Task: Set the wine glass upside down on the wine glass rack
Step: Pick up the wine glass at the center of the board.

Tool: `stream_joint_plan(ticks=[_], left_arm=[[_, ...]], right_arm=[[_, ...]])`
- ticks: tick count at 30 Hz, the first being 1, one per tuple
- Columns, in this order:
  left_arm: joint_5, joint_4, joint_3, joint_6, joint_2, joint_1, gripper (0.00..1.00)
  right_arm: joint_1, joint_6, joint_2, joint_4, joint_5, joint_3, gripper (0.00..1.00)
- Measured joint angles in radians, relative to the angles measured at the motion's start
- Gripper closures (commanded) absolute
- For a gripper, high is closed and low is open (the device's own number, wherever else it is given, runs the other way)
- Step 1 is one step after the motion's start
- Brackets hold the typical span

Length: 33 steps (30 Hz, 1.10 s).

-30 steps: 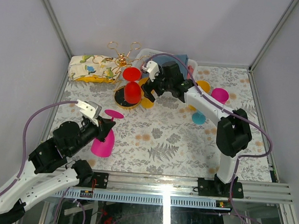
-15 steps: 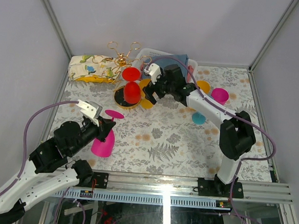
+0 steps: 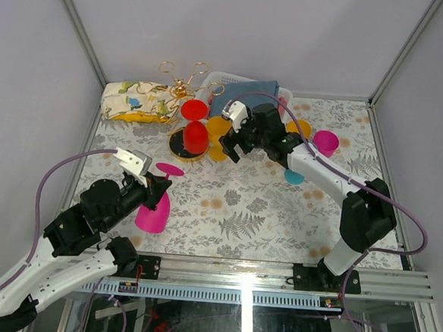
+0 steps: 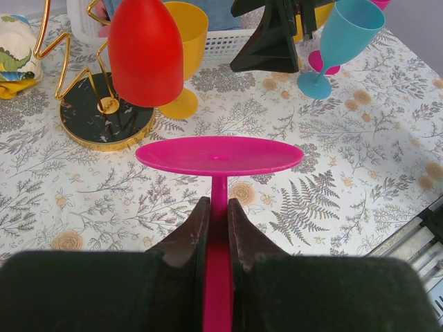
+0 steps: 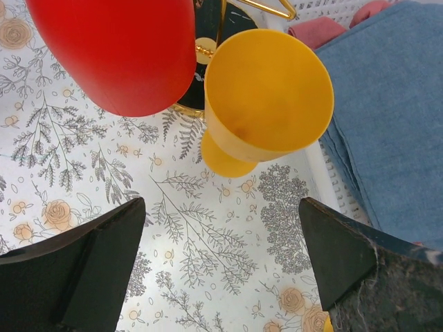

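1. Stem of the pink wine glass (image 3: 153,214) runs along the left gripper (image 3: 150,188). The foot points toward 1 o'clock and the bowl toward 7 o'clock, at the 8 o'clock side of the flowered mat (image 3: 234,205).
2. Left fingers (image 4: 187,232) pinch that stem from both sides just behind the foot disc. The disc sits ahead of the fingertips, and the bowl lies back under the wrist.
3. Only the top view shows the bowl. The left wrist view gives just the stem and the flat foot, nearly edge-on. Whether the bowl touches the mat I cannot tell.
4. Gold wire rack (image 3: 176,143) stands at 12 o'clock from the pink wine glass, well apart. A red glass (image 3: 195,137) hangs mouth-down on it.
5. Right gripper (image 5: 218,228) hovers with its fingers spread wide. A yellow glass (image 5: 266,104) stands upright ahead between them, touching neither, just beside the rack's dark base.
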Motion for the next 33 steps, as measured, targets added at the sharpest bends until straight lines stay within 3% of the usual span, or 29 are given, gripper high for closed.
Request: stream_joint_plan(ticks=[15, 33], left_arm=[[0.0, 0.0, 0.0, 0.0, 0.0, 0.0, 1.0], [0.0, 0.0, 0.0, 0.0, 0.0, 0.0, 1.0]], right_arm=[[0.0, 0.0, 0.004, 0.003, 0.019, -0.015, 0.01], [0.0, 0.009, 0.199, 0.051, -0.012, 0.07, 0.01]])
